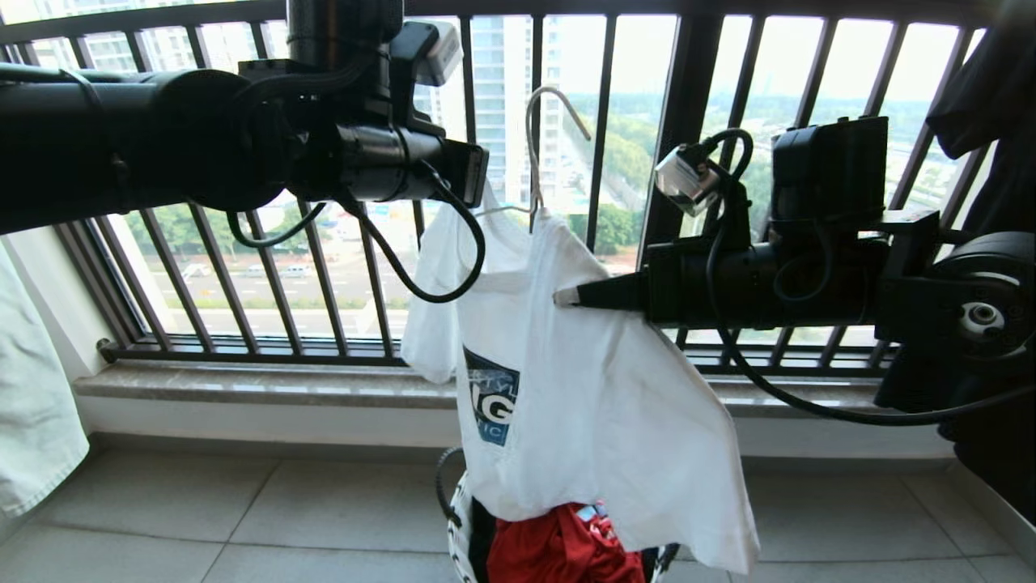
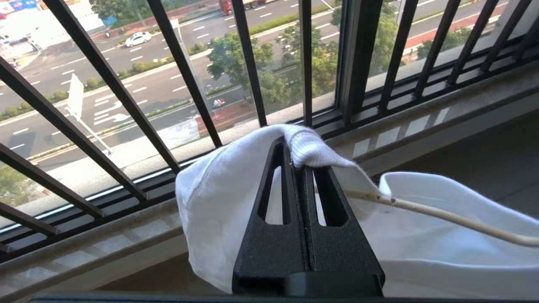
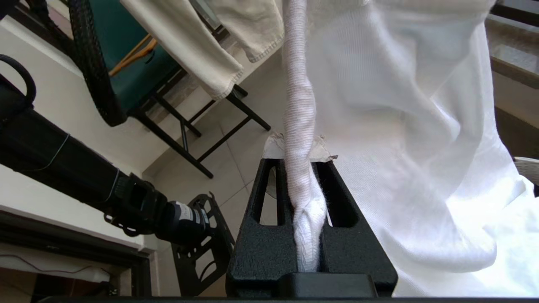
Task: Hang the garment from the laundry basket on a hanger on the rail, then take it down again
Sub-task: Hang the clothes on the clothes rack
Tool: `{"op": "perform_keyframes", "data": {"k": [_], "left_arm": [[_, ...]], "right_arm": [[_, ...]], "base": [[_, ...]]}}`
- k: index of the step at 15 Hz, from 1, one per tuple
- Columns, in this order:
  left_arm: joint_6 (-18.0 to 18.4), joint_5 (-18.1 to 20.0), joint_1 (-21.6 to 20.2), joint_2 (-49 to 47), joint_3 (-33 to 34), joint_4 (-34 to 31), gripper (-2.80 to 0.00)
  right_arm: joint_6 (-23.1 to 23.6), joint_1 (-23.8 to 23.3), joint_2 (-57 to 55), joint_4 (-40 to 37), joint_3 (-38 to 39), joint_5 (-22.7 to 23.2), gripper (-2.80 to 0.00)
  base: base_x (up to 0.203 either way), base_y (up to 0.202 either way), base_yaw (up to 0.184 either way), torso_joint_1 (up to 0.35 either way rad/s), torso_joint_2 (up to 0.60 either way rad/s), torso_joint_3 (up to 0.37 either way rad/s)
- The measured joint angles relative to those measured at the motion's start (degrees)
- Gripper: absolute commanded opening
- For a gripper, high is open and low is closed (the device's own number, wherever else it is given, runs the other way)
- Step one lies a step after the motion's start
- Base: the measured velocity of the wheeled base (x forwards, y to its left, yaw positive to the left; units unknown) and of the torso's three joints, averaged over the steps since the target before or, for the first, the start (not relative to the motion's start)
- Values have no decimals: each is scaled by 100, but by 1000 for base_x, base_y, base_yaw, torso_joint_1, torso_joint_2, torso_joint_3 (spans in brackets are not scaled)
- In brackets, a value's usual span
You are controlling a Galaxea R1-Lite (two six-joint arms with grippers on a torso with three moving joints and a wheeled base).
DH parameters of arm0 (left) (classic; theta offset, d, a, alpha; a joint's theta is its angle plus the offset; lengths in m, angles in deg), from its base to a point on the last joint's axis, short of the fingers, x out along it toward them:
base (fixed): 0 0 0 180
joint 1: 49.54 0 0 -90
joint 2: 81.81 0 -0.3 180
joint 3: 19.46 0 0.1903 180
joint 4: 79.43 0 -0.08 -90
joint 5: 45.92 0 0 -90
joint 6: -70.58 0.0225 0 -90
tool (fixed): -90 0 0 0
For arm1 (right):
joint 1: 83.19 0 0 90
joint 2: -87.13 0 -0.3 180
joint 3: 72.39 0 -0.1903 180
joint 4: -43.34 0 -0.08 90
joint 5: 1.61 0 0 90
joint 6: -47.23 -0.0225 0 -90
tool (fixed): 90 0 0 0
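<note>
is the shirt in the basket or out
Out: the shirt hangs over the basket, held up by the left fingers and right fingers.

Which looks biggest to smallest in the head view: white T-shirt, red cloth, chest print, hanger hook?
1. White T-shirt
2. Red cloth
3. Chest print and hanger hook: similar, so unranked.

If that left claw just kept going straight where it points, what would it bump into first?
Probably the black window bars. The left gripper, shut on the white T-shirt, points over the stone sill toward them; depth is hard to judge.
</note>
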Motion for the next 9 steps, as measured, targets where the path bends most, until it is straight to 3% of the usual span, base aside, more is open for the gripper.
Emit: {"op": "perform_keyframes", "data": {"k": [9], "left_arm": [[-199, 642, 647, 905, 495, -649, -280]], "right_arm": [[-464, -153, 102, -8, -152, 350, -280]], "base": [[0, 0, 0, 0, 0, 0]]}}
